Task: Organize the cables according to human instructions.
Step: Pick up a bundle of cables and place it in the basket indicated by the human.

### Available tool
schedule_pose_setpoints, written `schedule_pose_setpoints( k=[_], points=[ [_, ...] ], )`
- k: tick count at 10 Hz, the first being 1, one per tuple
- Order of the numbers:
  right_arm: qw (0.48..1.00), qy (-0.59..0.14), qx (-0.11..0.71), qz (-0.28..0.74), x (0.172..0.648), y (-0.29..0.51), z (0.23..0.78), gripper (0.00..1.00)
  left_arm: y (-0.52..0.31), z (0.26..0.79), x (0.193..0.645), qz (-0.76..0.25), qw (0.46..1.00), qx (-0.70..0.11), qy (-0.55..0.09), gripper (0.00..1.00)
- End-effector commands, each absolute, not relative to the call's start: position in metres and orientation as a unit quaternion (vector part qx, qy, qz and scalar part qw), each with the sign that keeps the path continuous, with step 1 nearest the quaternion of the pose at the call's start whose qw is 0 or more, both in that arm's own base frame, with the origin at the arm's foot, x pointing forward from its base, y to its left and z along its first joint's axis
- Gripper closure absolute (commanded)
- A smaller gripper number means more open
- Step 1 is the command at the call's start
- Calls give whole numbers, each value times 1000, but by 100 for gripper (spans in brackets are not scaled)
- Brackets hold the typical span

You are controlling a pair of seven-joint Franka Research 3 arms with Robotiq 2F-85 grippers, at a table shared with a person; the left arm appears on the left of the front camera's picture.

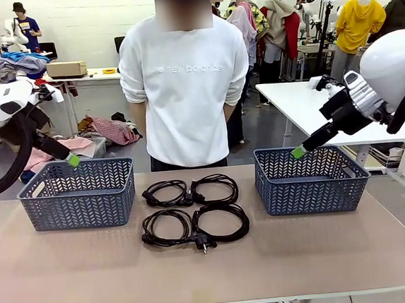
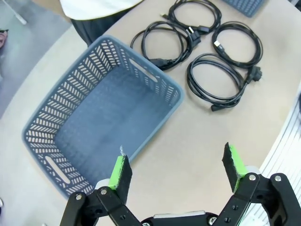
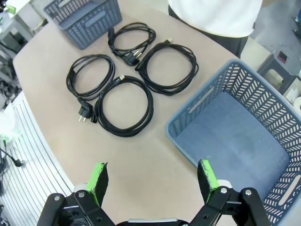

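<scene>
Layout at the centre of the table (image 1: 325,254). We see the cables (image 1: 190,193) as four flat black coils in a two-by-two block, each just beside its neighbours, with plug ends scattered between the coils and at the block's edges. Taking that block as the dial's centre, the left basket (image 1: 79,205) stands at 9 o'clock and the right basket (image 1: 309,193) at 3 o'clock, both apart from the coils. A person (image 1: 186,89) in a white sweatshirt stands at 12 o'clock, at the far edge. The left gripper (image 1: 73,160) hangs high by the left basket's near rim. Its green pads (image 2: 120,172) are spread wide and grip nothing. The right gripper (image 1: 299,151) hangs high by the right basket's near rim, likewise spread wide and unladen.
</scene>
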State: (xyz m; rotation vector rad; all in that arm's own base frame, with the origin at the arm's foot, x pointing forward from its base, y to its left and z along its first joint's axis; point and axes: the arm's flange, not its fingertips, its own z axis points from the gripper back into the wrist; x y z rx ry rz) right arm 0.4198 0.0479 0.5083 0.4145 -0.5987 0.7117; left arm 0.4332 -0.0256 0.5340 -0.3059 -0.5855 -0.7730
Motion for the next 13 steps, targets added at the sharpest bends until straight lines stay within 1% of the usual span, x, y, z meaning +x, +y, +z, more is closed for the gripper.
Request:
schedule_pose_setpoints(
  k=[1, 13],
  points=[
    [870, -288, 207, 343, 421, 48, 508, 0, -23, 531, 432, -373, 870, -154, -283, 0],
    [870, -288, 207, 343, 421, 48, 508, 0, -23, 531, 432, -373, 870, -154, -283, 0]
  ],
)
